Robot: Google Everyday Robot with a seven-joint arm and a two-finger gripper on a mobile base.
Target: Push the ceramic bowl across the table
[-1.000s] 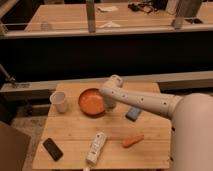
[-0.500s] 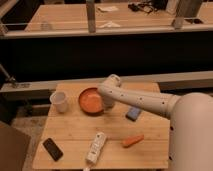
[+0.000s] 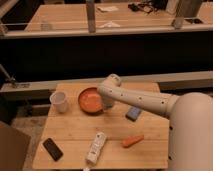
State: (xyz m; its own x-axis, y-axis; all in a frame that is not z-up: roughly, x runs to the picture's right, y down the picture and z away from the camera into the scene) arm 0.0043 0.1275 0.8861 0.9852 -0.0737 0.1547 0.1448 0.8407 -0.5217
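Observation:
The ceramic bowl [image 3: 89,99], orange-brown and glossy, sits on the far middle of the small bamboo table [image 3: 75,130]. My white arm reaches in from the right and bends down at the bowl's right rim. The gripper [image 3: 106,105] is shut, low at the tabletop, and presses against the bowl's right side. It holds nothing. The arm hides the bowl's right edge.
A white cup [image 3: 59,101] stands just left of the bowl. A blue object [image 3: 133,113] lies right of the gripper. An orange carrot [image 3: 132,141], a white remote-like object [image 3: 96,147] and a black phone [image 3: 52,149] lie nearer the front edge. A longer table stands behind.
The gripper and the bowl have barely moved.

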